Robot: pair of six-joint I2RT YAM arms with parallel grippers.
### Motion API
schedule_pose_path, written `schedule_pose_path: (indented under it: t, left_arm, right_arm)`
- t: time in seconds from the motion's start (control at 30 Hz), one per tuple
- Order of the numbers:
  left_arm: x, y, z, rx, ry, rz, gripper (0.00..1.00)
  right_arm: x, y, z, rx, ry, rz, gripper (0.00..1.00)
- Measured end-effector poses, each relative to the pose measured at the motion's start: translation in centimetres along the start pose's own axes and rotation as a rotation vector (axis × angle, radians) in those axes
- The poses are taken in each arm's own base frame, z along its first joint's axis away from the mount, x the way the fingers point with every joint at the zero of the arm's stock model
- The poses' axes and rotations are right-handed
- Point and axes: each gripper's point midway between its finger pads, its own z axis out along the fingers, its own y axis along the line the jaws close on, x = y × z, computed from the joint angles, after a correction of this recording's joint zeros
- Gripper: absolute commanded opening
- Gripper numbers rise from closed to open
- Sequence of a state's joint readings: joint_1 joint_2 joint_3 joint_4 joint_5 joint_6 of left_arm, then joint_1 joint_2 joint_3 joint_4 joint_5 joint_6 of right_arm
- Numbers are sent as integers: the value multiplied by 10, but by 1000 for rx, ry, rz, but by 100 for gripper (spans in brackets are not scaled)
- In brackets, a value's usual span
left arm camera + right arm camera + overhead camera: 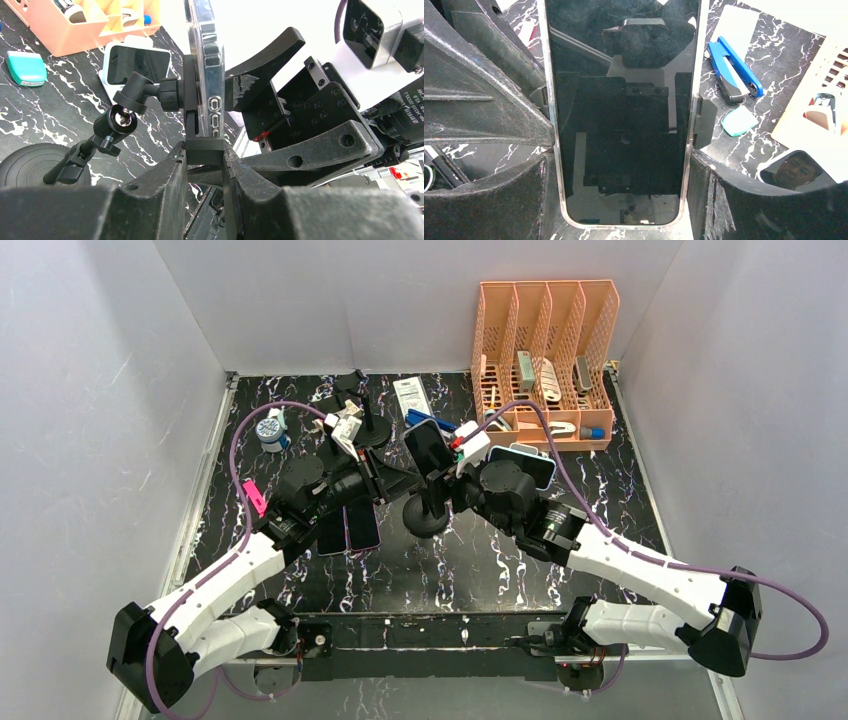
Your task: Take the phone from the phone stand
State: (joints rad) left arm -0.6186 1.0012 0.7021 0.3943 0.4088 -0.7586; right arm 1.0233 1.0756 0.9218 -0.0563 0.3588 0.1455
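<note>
The top camera sits high behind the arm bases and looks down and forward over the whole desk (pixel 500 560) from far off. The left wrist camera looks out along the left jaws, very near, at the phone (pixel 207 75) edge-on above their tips, with the phone stand (pixel 125 112) reaching to their left. The right wrist camera looks between the right jaws square onto the phone's screen, which fills its frame. Top and left wrist views share the orange rack (pixel 545 340).

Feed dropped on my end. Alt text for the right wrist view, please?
A dark-screened phone fills the frame, upright, with the right tool closed on its lower edges. The phone stand clamps both its sides. A blue object lies on the table at right.
</note>
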Motion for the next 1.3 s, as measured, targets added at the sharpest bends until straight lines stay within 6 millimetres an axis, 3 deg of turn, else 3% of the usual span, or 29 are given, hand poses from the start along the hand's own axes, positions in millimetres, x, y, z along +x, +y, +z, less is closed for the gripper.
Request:
schedule_pose_path:
  t: [1.3]
  left_arm:
    - [1,1,-6,19,47,56,0]
  right_arm:
    - [-2,16,-11,-187,46,168,1]
